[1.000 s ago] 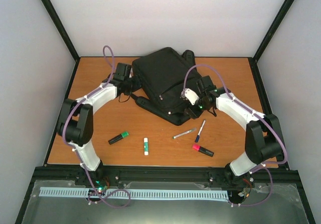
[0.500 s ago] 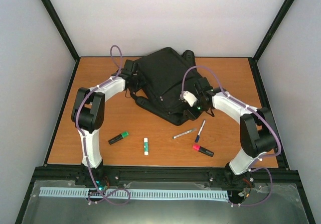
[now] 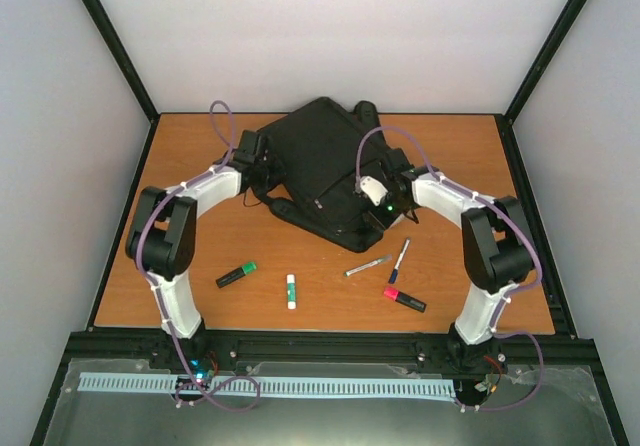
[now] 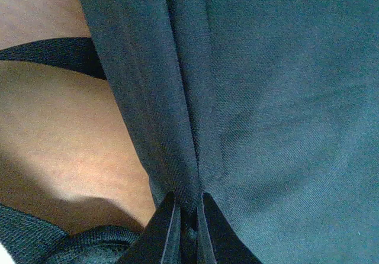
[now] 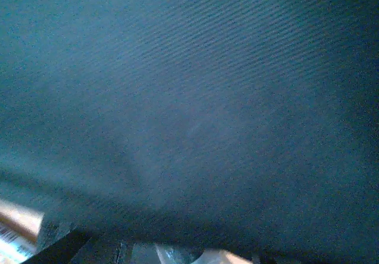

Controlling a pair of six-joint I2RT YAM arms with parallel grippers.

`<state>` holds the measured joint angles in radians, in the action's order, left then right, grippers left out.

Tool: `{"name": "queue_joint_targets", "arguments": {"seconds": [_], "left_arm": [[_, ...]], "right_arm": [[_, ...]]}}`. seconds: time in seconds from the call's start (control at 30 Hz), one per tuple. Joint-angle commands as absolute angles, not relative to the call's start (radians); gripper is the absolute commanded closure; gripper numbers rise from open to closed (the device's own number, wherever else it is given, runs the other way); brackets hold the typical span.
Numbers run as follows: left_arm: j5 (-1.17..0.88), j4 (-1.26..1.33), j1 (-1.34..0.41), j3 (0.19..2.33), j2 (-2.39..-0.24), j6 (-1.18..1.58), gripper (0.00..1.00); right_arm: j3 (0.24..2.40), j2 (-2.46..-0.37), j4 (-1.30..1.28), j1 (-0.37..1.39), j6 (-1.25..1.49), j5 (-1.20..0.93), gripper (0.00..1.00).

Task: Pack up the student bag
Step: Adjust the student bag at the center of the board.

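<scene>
The student bag (image 3: 320,166), a big black backpack, lies at the back middle of the table. My left gripper (image 3: 262,161) is at its left edge. In the left wrist view the gripper (image 4: 188,208) is shut on a fold of the bag's fabric (image 4: 266,98) beside a seam. My right gripper (image 3: 378,191) is pressed against the bag's right front side with a small cream case (image 3: 371,187) at its tip. Dark bag cloth (image 5: 189,98) fills the right wrist view. A cream sliver (image 5: 220,257) shows at the bottom edge, and the fingers themselves are hidden.
In front of the bag lie a green highlighter (image 3: 236,275), a white glue stick (image 3: 291,291), a silver pen (image 3: 368,265), a blue pen (image 3: 400,261) and a red highlighter (image 3: 404,299). A black strap (image 4: 53,54) trails on the wooden table (image 4: 71,134) left of the bag.
My left gripper reached the bag's left edge and closed on its fabric. The bag shifted slightly to the left. My right gripper and the cream case edged left with the bag.
</scene>
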<state>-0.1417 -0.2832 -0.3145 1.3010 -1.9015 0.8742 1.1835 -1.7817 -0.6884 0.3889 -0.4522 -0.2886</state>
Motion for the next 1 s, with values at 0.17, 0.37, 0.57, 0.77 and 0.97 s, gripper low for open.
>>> {"name": "queue_joint_targets", "arguments": {"seconds": [0.17, 0.37, 0.57, 0.77, 0.97], "left_arm": [[-0.129, -0.201, -0.331, 0.989, -1.656, 1.026, 0.99], [-0.075, -0.204, -0.393, 0.892, -1.552, 1.066, 0.99], [-0.090, -0.291, -0.399, 0.856, -1.464, 1.006, 0.20], [-0.182, -0.311, -0.399, 0.819, -1.345, 0.867, 0.00], [-0.095, -0.385, -0.439, 0.923, -1.265, 0.664, 0.00]], "right_arm": [[1.424, -1.964, -0.671, 0.346, -0.430, -0.196, 0.47], [1.555, -2.075, -0.680, 0.321, -0.403, -0.179, 0.47], [1.507, -1.981, -0.693, 0.271, -0.400, -0.175, 0.46], [1.364, -1.818, -0.704, 0.177, -0.430, -0.164, 0.44], [1.203, -1.653, -0.692, 0.163, -0.471, -0.183, 0.43]]}}
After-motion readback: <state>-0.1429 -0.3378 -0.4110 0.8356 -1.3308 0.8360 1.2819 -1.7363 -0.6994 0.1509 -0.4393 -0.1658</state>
